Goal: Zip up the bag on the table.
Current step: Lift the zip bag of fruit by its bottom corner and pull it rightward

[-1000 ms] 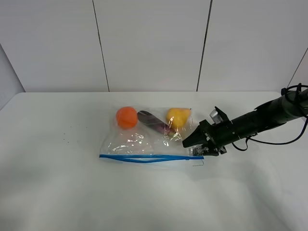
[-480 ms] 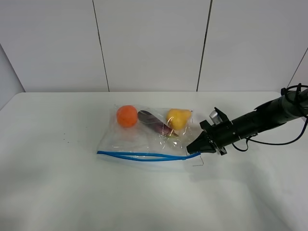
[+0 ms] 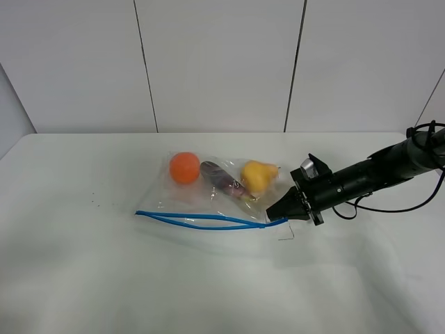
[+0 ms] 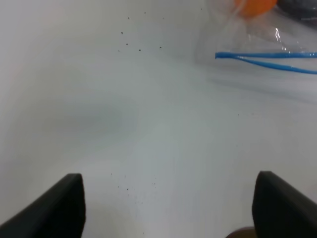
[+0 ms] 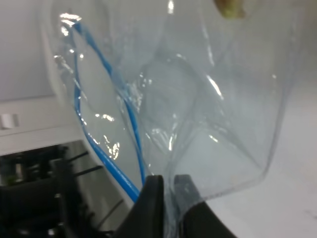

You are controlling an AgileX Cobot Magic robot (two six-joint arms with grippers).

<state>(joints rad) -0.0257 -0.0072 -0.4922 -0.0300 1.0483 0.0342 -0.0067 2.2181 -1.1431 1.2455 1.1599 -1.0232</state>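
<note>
The bag (image 3: 208, 202), clear crinkly plastic, lies mid-table (image 3: 83, 278) with an orange (image 3: 184, 168), a purple fruit (image 3: 221, 179) and a yellow one (image 3: 256, 174) inside. Its blue zipper strip (image 3: 208, 219) runs along the near edge, its two sides parted. My right gripper (image 3: 278, 213) is shut on the bag's right corner at the zipper's end. The right wrist view shows the fingers (image 5: 151, 198) pinching the plastic (image 5: 198, 114) beside the strip (image 5: 106, 153). My left gripper (image 4: 169, 176) is open over bare table, apart from the bag's left end (image 4: 267, 55).
The right arm (image 3: 375, 174) reaches in low from the right edge with a cable looping beside it. A white panelled wall (image 3: 222, 62) stands behind the table. A few dark specks (image 3: 94, 203) lie left of the bag.
My right gripper has closed on the bag's right corner and lifted it a little. The zipper strip has stretched out to the left, and its left end has moved further back.
</note>
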